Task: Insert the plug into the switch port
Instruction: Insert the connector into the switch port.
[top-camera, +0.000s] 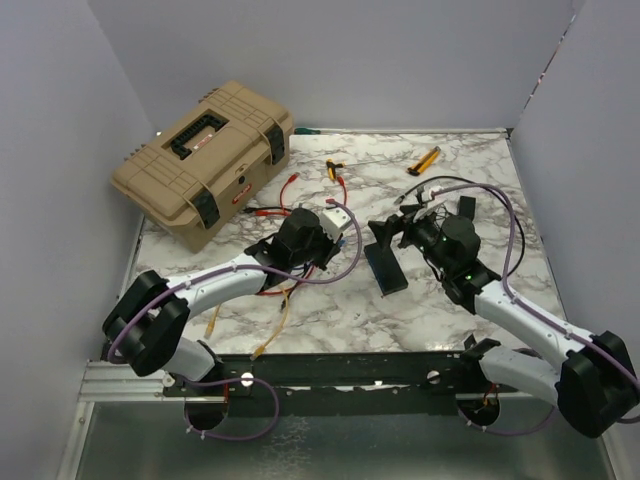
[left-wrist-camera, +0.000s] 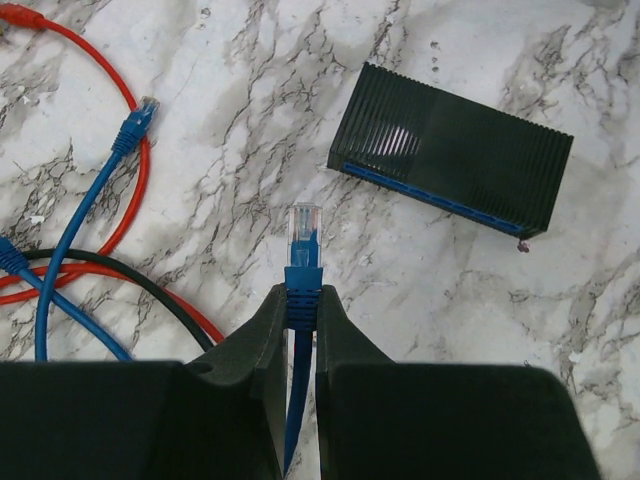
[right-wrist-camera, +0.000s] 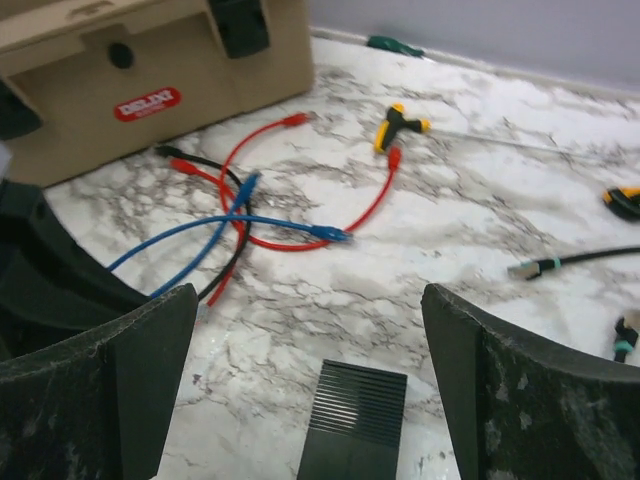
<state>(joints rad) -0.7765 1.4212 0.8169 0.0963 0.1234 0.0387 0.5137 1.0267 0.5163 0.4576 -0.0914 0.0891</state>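
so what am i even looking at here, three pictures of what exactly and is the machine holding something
It is one scene shot by three cameras. The overhead picture looks down on two robot arms bolted to the near edge of a marble-patterned table. The other two pictures come from cameras on the arms' wrists, looking past their own jaws.

The left gripper is pinched on a blue cable, whose clear plug points out ahead. The right gripper stands wide open and holds nothing. Just beneath it lies a flat dark ribbed box with a blue edge.

Also on the table: a tan toolbox, loose red, blue and black cables, and a yellow-handled tool.
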